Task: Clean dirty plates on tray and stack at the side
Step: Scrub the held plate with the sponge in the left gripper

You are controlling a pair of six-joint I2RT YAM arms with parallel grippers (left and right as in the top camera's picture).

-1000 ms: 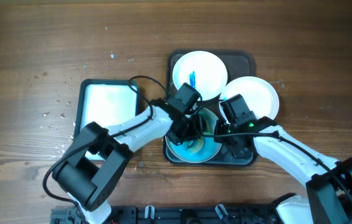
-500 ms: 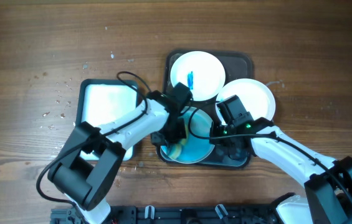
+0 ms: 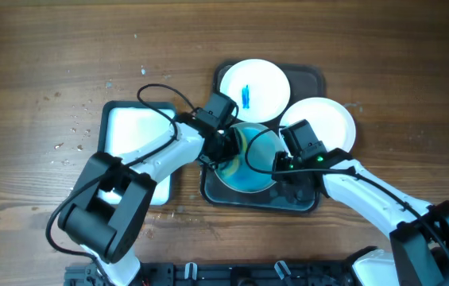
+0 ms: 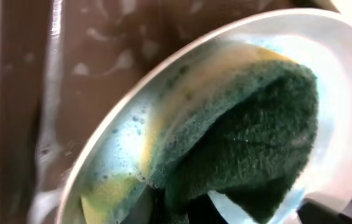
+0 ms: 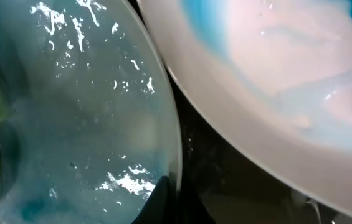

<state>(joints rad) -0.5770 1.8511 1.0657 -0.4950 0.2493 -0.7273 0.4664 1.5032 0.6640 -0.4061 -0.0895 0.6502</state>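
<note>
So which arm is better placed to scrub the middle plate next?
Left. The left end effector presses the sponge onto that plate, while the right end effector holds its rim, steadying it.

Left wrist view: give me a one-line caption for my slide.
Green-and-yellow sponge pressed against a wet plate filmed in pale blue.

Inspection finding: no legible text, label, brand, number or sign in any view. Nothing readable stands on the plates (image 3: 254,89), the tray (image 3: 307,200) or the bench (image 3: 49,63); both wrist views are blurred close-ups.
</note>
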